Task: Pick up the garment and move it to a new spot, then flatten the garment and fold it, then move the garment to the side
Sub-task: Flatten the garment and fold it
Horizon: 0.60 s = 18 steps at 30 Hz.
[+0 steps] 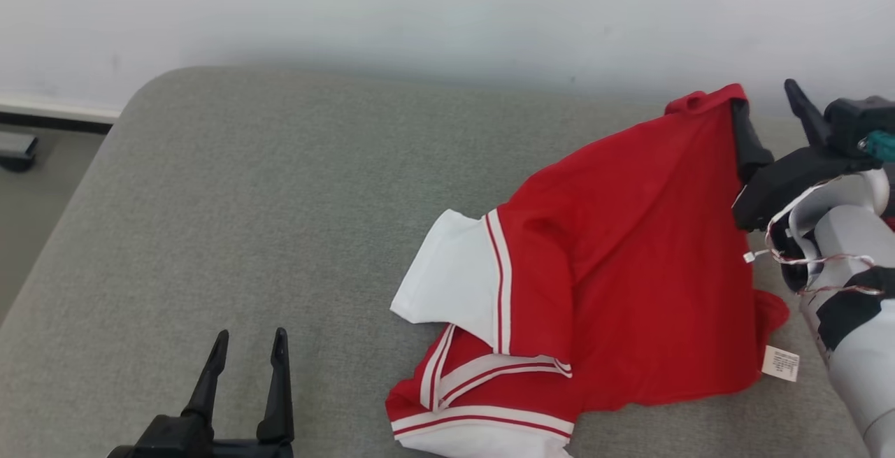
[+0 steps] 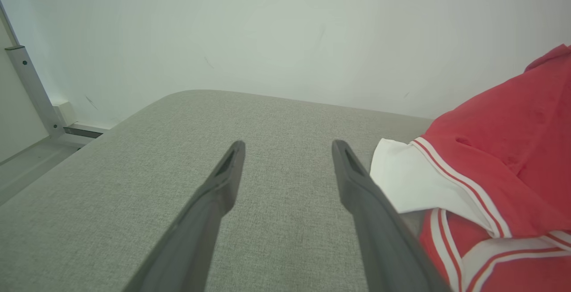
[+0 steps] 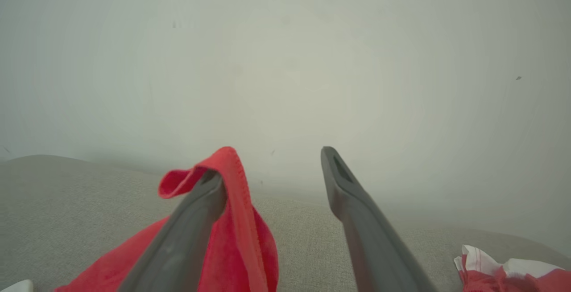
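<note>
Lying rumpled, the red white-trimmed garment [image 1: 629,248] drapes one hem over the spread right claw [image 1: 764,98]; left claw [image 1: 250,338] spread, empty.

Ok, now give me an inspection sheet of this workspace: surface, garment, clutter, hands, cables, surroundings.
Surface: grey fabric-covered pad, rounded far-left corner.
Job's things: red garment with white striped trim, crumpled on the pad's right side, its far edge raised; white label showing.
Clutter: another red-and-white cloth at the pad's far right.
Hands: left hand open above bare pad, apart from the garment; right hand open, garment hem draped over one finger.
Cables: thin wires looped at the right wrist.
Surroundings: pale wall behind; floor at left.
</note>
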### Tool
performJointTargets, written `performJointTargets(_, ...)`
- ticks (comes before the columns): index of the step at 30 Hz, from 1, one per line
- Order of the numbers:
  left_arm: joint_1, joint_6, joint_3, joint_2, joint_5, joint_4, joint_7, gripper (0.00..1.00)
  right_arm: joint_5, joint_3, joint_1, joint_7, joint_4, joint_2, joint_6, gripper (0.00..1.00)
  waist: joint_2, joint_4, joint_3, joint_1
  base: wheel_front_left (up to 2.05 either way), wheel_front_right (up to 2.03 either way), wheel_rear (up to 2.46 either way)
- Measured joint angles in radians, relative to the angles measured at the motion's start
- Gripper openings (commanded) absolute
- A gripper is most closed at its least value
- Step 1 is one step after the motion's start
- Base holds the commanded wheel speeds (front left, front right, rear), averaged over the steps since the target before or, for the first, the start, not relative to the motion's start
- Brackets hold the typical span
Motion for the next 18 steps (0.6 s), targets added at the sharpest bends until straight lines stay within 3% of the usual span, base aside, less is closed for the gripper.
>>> performJointTargets(5,0.013,-0.008,0.021,0.001,0.010,-0.001,0.000,1.00,0.012,0.002,0.084,-0.001,-0.095,-0.011,0.000,1.00,-0.0001,-0.041,-0.019,-0.0002,0.00,0.00,0.00)
performJointTargets(12,0.009,-0.017,0.025,0.000,0.012,0.001,0.000,1.00,0.057,0.077,0.124,0.060,-0.091,-0.012,0.000,1.00,-0.0001,-0.084,-0.027,-0.0002,0.00,0.00,0.00)
performJointTargets(18,0.005,-0.025,0.017,0.000,0.007,0.010,0.000,1.00,0.097,0.122,0.133,0.086,-0.083,-0.014,0.000,1.00,0.0000,-0.074,-0.022,-0.0002,0.00,0.00,0.00)
